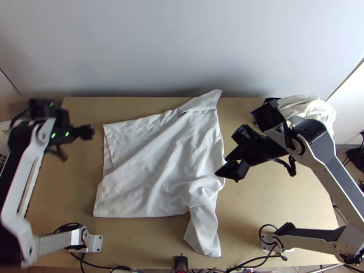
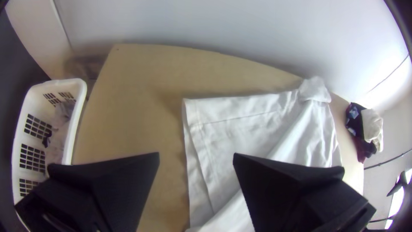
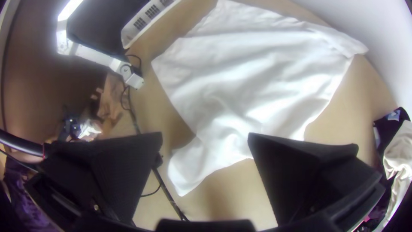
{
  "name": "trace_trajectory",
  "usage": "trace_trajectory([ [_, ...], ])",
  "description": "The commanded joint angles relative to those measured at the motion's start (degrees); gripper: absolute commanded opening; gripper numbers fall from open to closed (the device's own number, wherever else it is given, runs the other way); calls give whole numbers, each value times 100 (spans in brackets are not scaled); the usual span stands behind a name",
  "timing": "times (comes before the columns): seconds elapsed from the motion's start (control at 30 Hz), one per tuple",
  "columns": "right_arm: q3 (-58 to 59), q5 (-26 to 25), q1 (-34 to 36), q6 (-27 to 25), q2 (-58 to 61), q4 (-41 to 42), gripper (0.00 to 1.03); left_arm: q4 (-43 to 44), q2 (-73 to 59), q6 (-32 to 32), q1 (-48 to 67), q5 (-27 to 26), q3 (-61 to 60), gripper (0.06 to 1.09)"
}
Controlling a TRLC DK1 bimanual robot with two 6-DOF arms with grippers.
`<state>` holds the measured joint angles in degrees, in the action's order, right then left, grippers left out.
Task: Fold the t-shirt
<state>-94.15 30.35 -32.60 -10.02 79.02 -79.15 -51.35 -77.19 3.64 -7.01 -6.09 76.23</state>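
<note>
The white t-shirt (image 1: 154, 168) lies mostly spread and wrinkled on the table, one part stretching to the near edge and a corner to the far edge. My left gripper (image 1: 86, 133) is left of the cloth, apart from it. My right gripper (image 1: 232, 170) is over the shirt's right side, holding nothing. In the left wrist view, my left gripper (image 2: 196, 159) stands open, with the shirt (image 2: 240, 129) partly behind its fingers. In the right wrist view, my right gripper (image 3: 206, 139) is open above the shirt (image 3: 257, 86), whose near part lies between and beyond its fingers.
Other clothes, white and dark, lie in a pile (image 1: 309, 109) at the table's far right corner. A white basket (image 2: 75, 120) with cloth in it stands beside the table's left edge. Bare table (image 1: 273, 200) surrounds the shirt, and cables run along the near edge.
</note>
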Motion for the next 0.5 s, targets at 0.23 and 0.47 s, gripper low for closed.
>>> trace_trajectory([
  [0.23,318,-11,579,150,-133,260,92,521,-2310,533,481,512,850,90],
  [0.47,345,-11,588,167,-63,287,92,644,-2705,515,516,556,841,87],
])
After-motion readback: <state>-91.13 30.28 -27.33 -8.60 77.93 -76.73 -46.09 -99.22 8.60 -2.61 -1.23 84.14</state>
